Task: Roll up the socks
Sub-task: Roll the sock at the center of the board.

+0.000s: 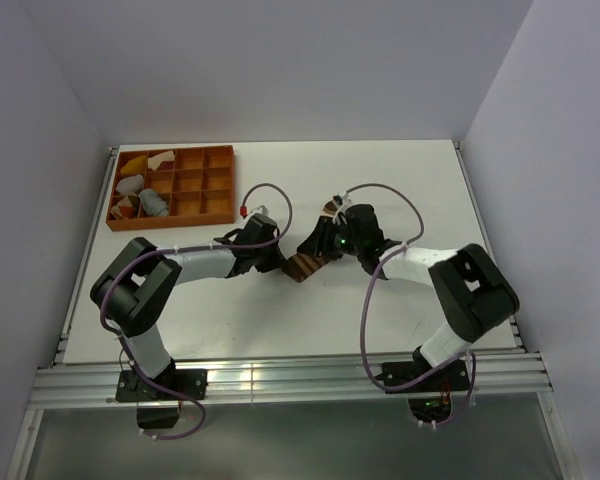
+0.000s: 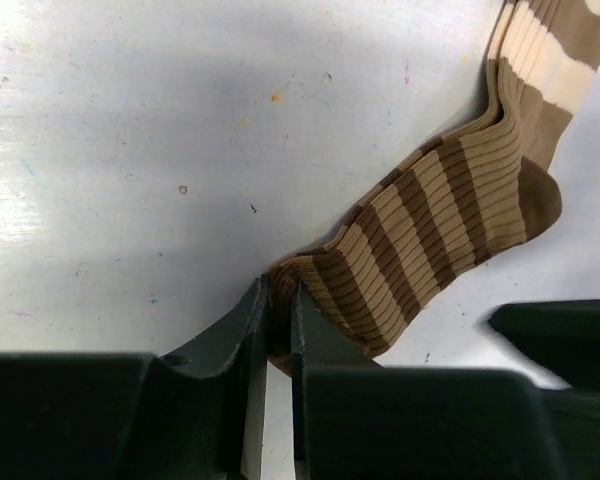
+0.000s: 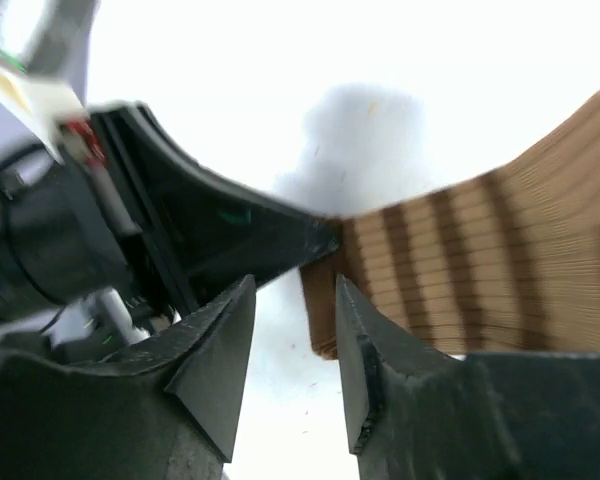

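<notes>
In the middle of the table (image 1: 380,170), the left gripper (image 2: 278,292) clamps the near end of the brown striped sock (image 2: 430,230), likely anchoring it for rolling, while the right gripper (image 3: 294,290) just beside it stands parted, holding nothing.

The brown sock (image 1: 305,262) lies on the white desk (image 1: 380,320), near the middle, between the two arms. It has thin ribs and stripes of dark brown and tan. Higher up the stripes turn wide and cream. The sock is bent over on itself, so it lies in soft layers, not flat and not yet in a roll. The dark end is nipped tight in the left claw (image 2: 278,290) and rests low on the desk. The cream end stretches away from it. A small grey thing, maybe the grey sock (image 1: 153,204), sits in the orange tray (image 1: 220,215) at the far left, too small to see well.
</notes>
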`<state>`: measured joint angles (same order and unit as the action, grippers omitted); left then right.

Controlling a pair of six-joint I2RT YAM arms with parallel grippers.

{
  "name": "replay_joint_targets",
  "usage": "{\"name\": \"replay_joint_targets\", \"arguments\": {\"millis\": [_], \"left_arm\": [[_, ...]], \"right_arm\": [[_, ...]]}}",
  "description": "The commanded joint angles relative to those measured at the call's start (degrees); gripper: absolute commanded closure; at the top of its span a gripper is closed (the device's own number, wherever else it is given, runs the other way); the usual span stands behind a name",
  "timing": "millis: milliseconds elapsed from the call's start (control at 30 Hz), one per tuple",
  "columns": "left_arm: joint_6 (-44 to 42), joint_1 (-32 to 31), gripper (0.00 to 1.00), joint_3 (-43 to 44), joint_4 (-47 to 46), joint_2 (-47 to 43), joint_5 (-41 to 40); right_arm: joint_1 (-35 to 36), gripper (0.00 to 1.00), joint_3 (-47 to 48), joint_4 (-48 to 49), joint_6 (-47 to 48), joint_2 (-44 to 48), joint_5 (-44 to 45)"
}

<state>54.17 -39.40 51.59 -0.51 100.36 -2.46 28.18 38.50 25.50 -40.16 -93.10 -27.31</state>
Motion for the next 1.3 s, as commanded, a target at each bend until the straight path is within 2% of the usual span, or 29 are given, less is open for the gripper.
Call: {"name": "replay_joint_targets", "arguments": {"millis": [0, 33, 133, 267, 533, 833, 967, 1100, 1267], "left_arm": [[-2.76, -0.5, 1.0, 1.23, 5.0, 1.07, -2.46], [-2.93, -0.51, 1.0, 1.32, 5.08, 0.98, -2.55], [-3.81, -0.51, 1.0, 1.76, 5.26, 0.72, -2.73], [-4.69, -0.51, 1.0, 2.28, 5.96, 0.37, -2.99], [-7.67, -0.51, 1.0, 2.63, 7.02, -0.86, -3.52], [-12.6, -0.59, 1.0, 0.7, 6.58, -3.59, -1.5], [-13.48, -0.77, 1.0, 1.75, 7.8, -2.89, -1.85], [-13.65, -1.12, 1.0, 5.79, 10.62, -0.08, -2.55], [-13.83, -2.08, 1.0, 8.43, 13.08, 1.86, -4.13]], "right_arm": [[-1.02, 0.54, 4.03, -14.95, 7.9, 5.2, 10.61], [-1.2, 0.54, 5.26, -18.69, 8.52, 5.38, 14.96], [-2.34, 0.54, 7.89, -23.63, 9.05, 3.46, 19.56], [-4.45, 0.55, 10.45, -25.06, 8.52, -2.68, 21.94], [-5.42, 0.55, 22.82, -31.03, 12.39, -14.81, 23.97], [-5.77, 0.55, 37.33, -38.15, 15.99, -23.61, 23.45], [-5.77, 0.54, 36.74, -37.19, 17.04, -23.18, 21.95], [-5.51, 0.54, 29.91, -29.38, 19.85, -18.89, 16.51], [-4.54, 0.54, 19.7, -17.27, 22.67, -5.97, 11.76]]}}
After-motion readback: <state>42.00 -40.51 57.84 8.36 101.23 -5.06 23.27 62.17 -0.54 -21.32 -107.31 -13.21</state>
